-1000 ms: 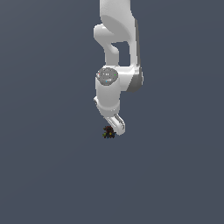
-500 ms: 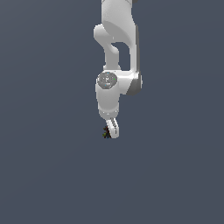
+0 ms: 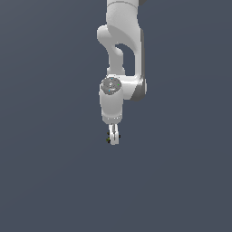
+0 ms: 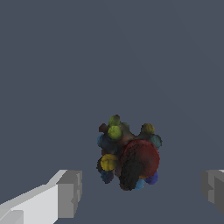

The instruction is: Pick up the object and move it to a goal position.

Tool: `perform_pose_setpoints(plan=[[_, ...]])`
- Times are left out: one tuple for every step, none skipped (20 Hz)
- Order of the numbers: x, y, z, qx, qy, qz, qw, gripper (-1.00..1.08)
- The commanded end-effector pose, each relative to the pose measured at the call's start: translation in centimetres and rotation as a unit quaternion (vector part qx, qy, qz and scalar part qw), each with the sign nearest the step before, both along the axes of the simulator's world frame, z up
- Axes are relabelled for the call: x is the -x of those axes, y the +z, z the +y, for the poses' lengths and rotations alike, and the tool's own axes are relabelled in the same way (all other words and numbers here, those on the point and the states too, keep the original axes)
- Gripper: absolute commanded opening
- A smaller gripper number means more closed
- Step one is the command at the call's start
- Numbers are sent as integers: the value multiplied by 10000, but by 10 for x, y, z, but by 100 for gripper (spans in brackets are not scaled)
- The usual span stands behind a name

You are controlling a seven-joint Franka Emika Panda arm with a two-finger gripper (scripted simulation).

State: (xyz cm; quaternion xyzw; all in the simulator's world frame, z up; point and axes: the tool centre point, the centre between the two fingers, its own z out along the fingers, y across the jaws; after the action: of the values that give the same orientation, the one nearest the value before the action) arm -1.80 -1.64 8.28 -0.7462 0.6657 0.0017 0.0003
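The object (image 4: 129,153) is a small dark lumpy cluster with a red bulge and yellow, green and blue specks. In the wrist view it lies on the grey floor between and beyond my two grey fingertips (image 4: 70,193), which stand wide apart and touch nothing. My gripper (image 4: 142,190) is open. In the exterior view the white arm hangs down and the gripper (image 3: 113,138) sits right over the object (image 3: 108,139), of which only a dark sliver shows at the fingers' side.
A plain dark grey floor (image 3: 50,181) fills both views. Nothing else stands on it.
The wrist has turned, so the hand now points straight down with its fingers seen edge-on. The object has stayed put under the gripper.
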Motion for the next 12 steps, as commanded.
perform_pose_setpoints(plan=[[0, -2, -1, 8, -148, -6, 9999, 100], [0, -2, -1, 10, -188, -7, 9998, 100], [0, -2, -1, 11, -220, -8, 9998, 100], [0, -3, -1, 13, -245, -9, 9997, 100], [0, -3, -1, 14, -263, -10, 9997, 100], [0, -3, -1, 14, -274, -10, 9996, 100], [0, -3, -1, 14, -277, -10, 9996, 100], [0, -3, -1, 13, -254, -9, 9997, 100], [0, -3, -1, 13, -254, -9, 9997, 100], [0, -4, -1, 13, -254, -9, 9997, 100], [0, -6, -1, 13, -257, -9, 9997, 100], [0, -9, -1, 13, -257, -9, 9997, 100]])
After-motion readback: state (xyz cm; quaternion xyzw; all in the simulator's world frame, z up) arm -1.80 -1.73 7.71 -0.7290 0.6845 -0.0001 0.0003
